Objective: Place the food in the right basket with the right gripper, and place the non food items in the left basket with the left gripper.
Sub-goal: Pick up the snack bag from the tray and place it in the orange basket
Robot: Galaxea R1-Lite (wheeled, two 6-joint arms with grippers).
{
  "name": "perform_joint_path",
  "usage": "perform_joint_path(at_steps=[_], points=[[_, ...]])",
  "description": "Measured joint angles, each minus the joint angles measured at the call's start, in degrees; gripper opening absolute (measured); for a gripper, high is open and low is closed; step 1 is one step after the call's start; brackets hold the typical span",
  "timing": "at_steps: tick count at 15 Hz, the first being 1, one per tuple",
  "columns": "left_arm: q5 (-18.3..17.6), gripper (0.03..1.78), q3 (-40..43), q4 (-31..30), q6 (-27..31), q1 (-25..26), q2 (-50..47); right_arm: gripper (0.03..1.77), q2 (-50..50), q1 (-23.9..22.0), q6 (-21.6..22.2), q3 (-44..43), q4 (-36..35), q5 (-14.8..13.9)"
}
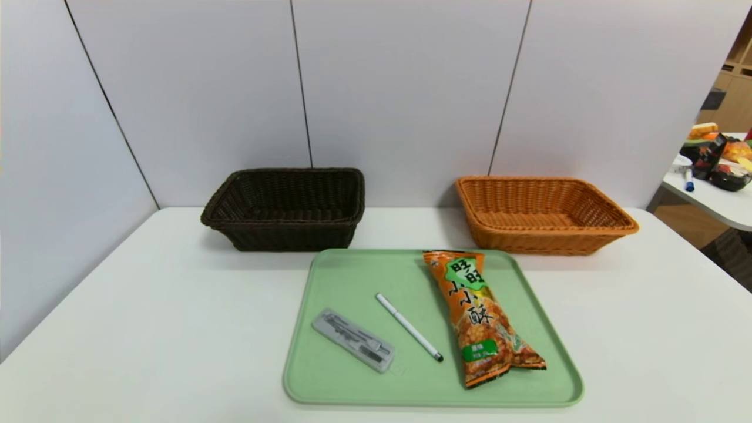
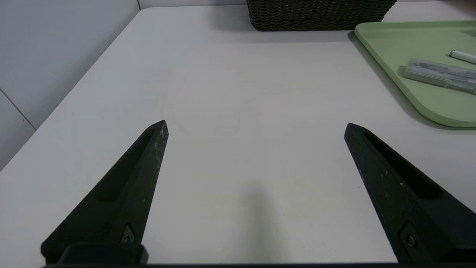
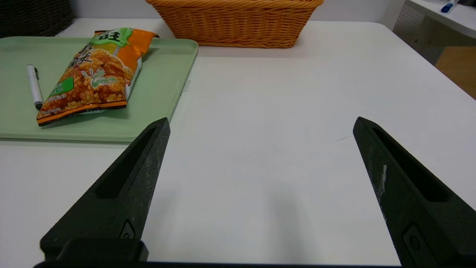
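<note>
The long orange snack bag lies on the right half of a green tray. A white pen and a clear flat case lie on the tray's left half. The dark brown basket stands at the back left, the orange-tan basket at the back right. Both look empty. My left gripper hangs open over bare table left of the tray. My right gripper hangs open over bare table right of the tray. Neither arm shows in the head view.
The white table meets grey wall panels behind the baskets and on the left. A second table with clutter stands beyond the right edge.
</note>
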Motion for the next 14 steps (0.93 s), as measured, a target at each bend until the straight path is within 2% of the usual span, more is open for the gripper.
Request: perform_joint_path(at_steps=[10,12,14], points=[[0.0,1.69,0.0,0.0,0.9,0.0,0.0,1.70,0.0,0.0,0.1,-0.1,-0.8,-0.3],[-0.2,1.69,-0.7,1.5,1.1,-0.1,0.1,1.70,0.0,0.0,0.5,-2.6,0.1,0.8],[-1.0,1.69,-3.3,3.7,0.6,-0.1,0.9,1.70,0.0,0.0,0.8,-7.1,3.3,3.7]])
